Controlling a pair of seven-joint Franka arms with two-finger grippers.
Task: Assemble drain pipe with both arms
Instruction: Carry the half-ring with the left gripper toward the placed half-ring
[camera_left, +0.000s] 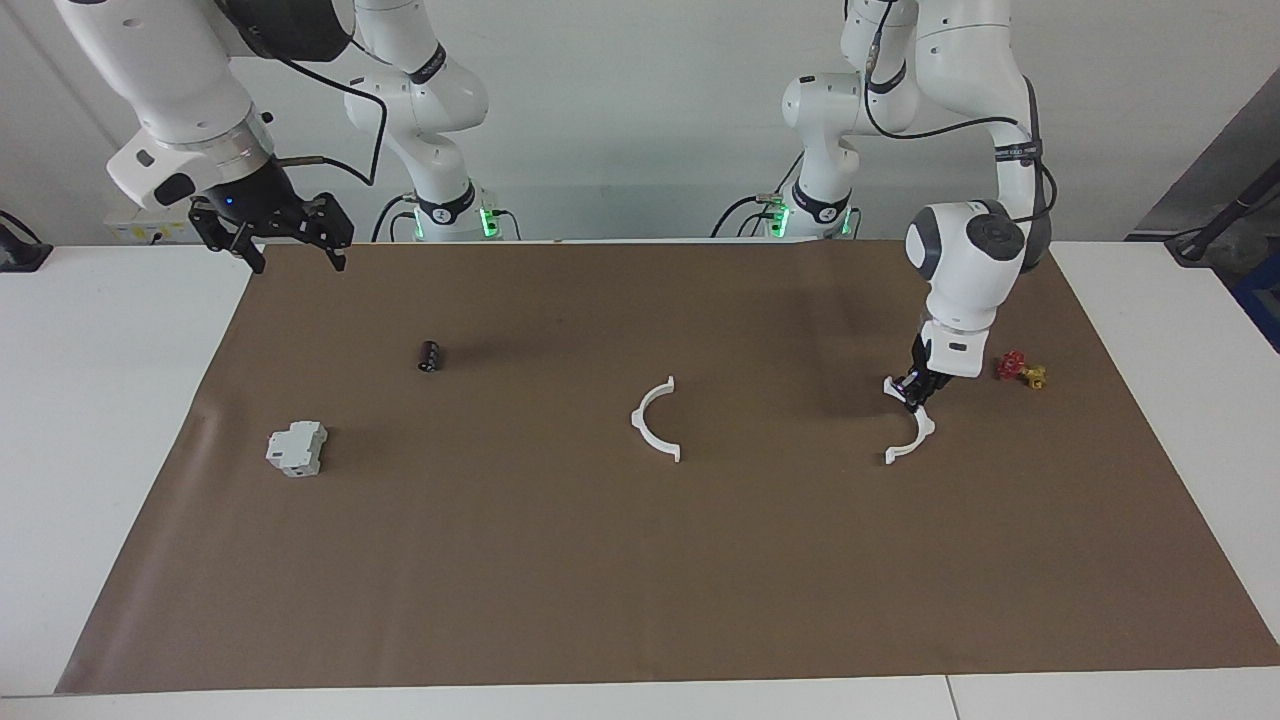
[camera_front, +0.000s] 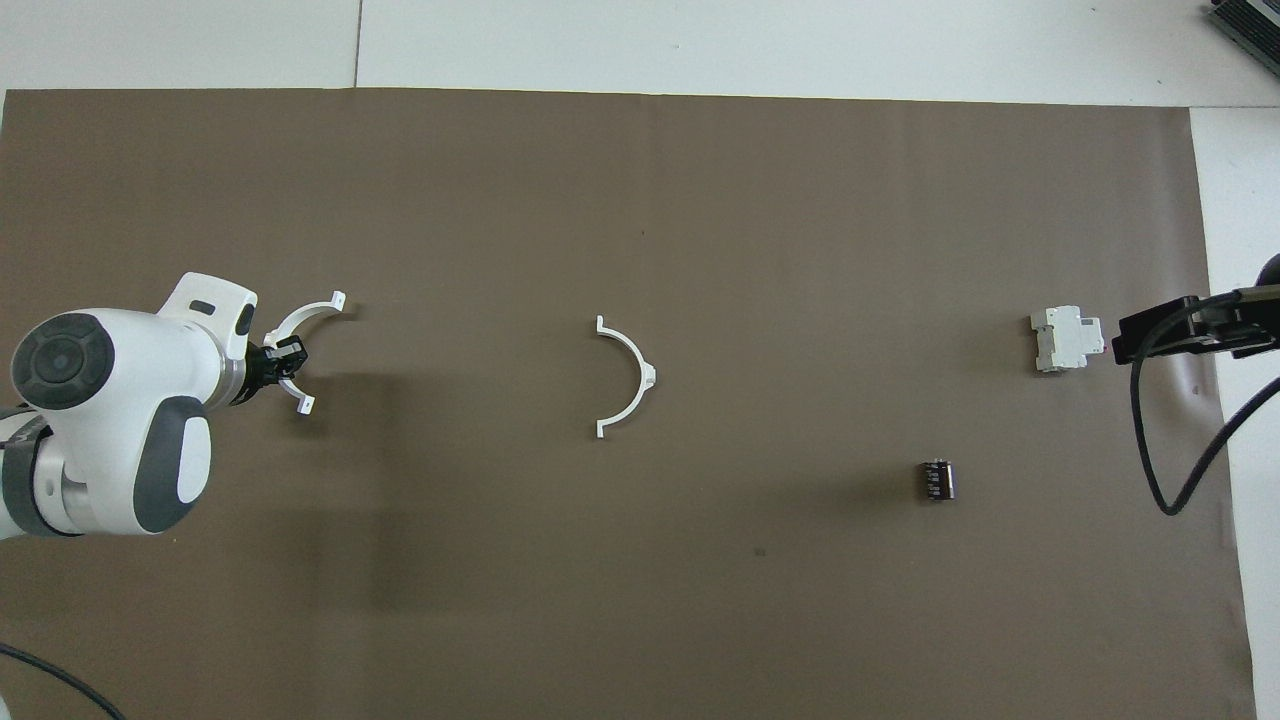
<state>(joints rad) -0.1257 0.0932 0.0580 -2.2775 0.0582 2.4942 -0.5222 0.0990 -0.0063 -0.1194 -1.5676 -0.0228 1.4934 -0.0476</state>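
One white half-ring arc of the drain pipe (camera_left: 924, 436) (camera_front: 303, 313) hangs in my left gripper (camera_left: 913, 397) (camera_front: 287, 357), which is shut on it near mid-curve, low over the mat toward the left arm's end. The other half-ring arc (camera_left: 652, 424) (camera_front: 634, 360) lies flat at the middle of the brown mat (camera_left: 640, 580), apart from both grippers. My right gripper (camera_left: 292, 252) (camera_front: 1128, 343) waits open and raised over the mat's corner at the right arm's end, holding nothing.
A grey-white box (camera_left: 297, 448) (camera_front: 1066, 339) and a small black cylinder (camera_left: 429, 355) (camera_front: 936, 479) lie toward the right arm's end. A small red and yellow piece (camera_left: 1021, 370) sits on the mat beside the left arm.
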